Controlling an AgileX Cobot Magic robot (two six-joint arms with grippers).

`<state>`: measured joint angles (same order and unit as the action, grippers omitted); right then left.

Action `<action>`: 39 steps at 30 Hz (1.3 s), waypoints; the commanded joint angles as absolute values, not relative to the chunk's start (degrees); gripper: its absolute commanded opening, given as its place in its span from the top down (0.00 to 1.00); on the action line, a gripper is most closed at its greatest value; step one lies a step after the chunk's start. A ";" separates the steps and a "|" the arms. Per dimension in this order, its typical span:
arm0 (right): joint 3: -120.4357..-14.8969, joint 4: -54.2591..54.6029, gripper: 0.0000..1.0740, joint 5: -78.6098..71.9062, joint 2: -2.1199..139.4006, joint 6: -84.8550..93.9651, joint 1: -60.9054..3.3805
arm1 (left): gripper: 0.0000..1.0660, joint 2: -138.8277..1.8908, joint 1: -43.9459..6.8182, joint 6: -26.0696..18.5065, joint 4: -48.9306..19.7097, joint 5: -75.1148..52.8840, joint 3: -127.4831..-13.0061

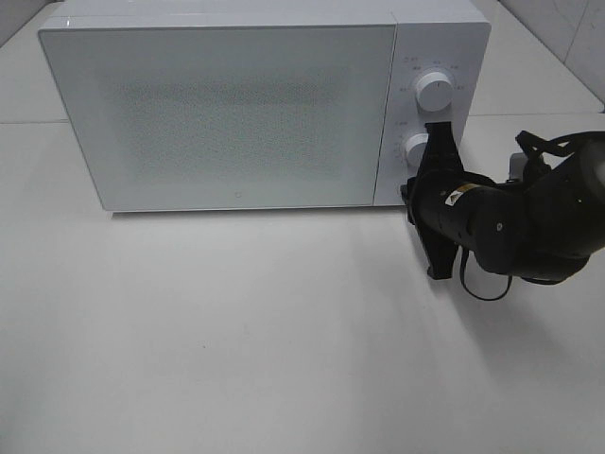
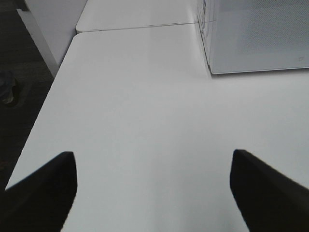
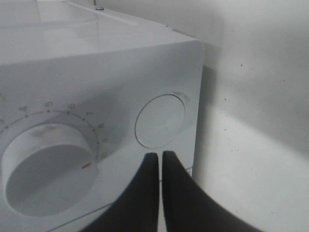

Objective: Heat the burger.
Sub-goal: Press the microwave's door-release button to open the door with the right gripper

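The burger is out of view. The white microwave point(image 1: 236, 113) stands at the back of the table with its door shut. My right gripper point(image 1: 438, 130) is shut with nothing in it, its tips at the control panel just below the lower knob point(image 1: 416, 148). The right wrist view shows the closed fingertips point(image 3: 160, 155) right under a round flat button point(image 3: 160, 121), beside a dial point(image 3: 48, 166) with a red mark. My left gripper point(image 2: 152, 154) is open and empty over bare table, left of the microwave's corner point(image 2: 256, 38).
An upper knob point(image 1: 434, 90) sits above the lower one on the panel. The white table point(image 1: 236, 331) spreads in front of the microwave. Its left edge point(image 2: 43, 116) drops to a dark floor. A tiled wall rises behind.
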<state>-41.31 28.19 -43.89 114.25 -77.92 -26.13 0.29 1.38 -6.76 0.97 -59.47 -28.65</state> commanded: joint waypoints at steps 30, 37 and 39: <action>-46.70 28.02 0.99 -50.02 118.72 -73.63 -23.38 | 0.25 1.38 1.49 -6.42 0.92 -59.36 -28.53; -48.13 27.90 0.99 -56.32 118.72 -72.08 -23.38 | 0.25 1.38 1.49 -6.42 0.92 -59.36 -28.53; -48.36 28.65 0.99 -57.98 118.72 -71.85 -23.38 | 0.25 1.38 1.49 -6.42 0.92 -59.36 -28.53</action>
